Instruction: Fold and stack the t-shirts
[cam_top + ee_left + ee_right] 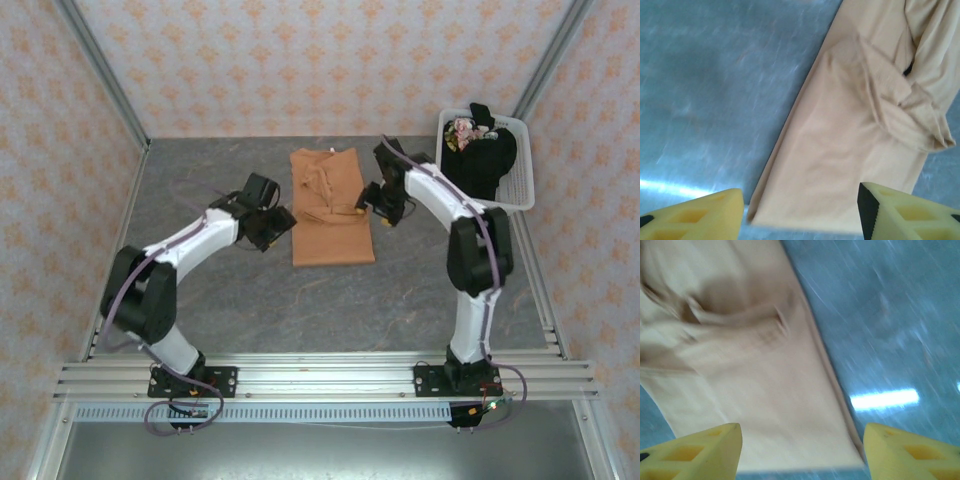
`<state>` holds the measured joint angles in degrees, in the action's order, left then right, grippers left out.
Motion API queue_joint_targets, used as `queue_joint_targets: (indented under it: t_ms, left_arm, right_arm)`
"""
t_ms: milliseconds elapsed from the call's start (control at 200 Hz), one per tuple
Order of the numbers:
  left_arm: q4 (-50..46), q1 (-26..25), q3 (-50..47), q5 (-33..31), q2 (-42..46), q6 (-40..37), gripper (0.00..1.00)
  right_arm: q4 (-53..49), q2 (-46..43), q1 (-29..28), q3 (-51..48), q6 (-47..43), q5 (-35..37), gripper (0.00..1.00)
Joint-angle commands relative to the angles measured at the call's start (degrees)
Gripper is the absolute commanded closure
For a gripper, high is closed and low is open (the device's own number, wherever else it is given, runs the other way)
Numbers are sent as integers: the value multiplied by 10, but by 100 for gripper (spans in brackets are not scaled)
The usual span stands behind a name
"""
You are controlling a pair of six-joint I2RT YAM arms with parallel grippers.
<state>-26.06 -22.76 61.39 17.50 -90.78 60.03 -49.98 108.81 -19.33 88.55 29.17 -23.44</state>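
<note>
From the top camera you see the orange-tan t-shirt (332,207) lying as a long folded strip in the middle of the grey table (260,300), with its far end bunched and wrinkled. Your left gripper (280,222) sits at the strip's left edge and your right gripper (375,200) at its right edge. At the far right corner stands the white basket (522,190) with the black t-shirt (487,160) heaped inside, well apart from the orange-tan one and close beside your right arm.

In the left wrist camera your yellow fingers (695,215) stand wide apart, released and holding nothing. The orange-tan t-shirt (840,140) lies flat below them, a loose fold crumpled toward its upper right, with bare table (715,75) on the left.

In the right wrist camera, which is blurred, the fingers (910,450) are likewise spread and empty. The shirt's corner (755,370) lies between them, and bare table (890,315) shows on the right
</note>
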Motion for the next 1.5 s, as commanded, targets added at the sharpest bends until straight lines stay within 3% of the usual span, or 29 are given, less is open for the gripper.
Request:
queue_joint_targets:
  t_ms: [0,215,470,671,936,1186,1276,1391,1496]
  left_arm:
    - [84,-31,-81,36,4,101,38]
    - [206,-49,-137,34,-33,214,37]
    - [269,-47,-133,24,-94,247,41]
    - [289,-49,-111,24,-116,256,45]
    - [290,-57,-69,19,-127,271,45]
    - [299,-59,-69,18,-132,284,57]
    - [304,-60,-63,13,-129,289,56]
    - [250,-66,-44,-6,-106,274,45]
    - [238,-65,-51,-14,-99,274,46]
  right_arm:
    - [70,-80,-5,-121,36,-34,34]
    - [164,-113,-6,-249,108,-92,33]
    - [229,-69,-7,-278,167,-109,36]
    - [260,-40,-7,-280,201,-122,50]
    - [251,-31,-7,-262,215,-107,85]
    - [241,-34,-9,-259,219,-110,96]
    - [241,-37,-11,-262,224,-114,98]
    - [233,-46,-12,-265,226,-111,100]
    - [229,-50,-13,-268,227,-108,100]
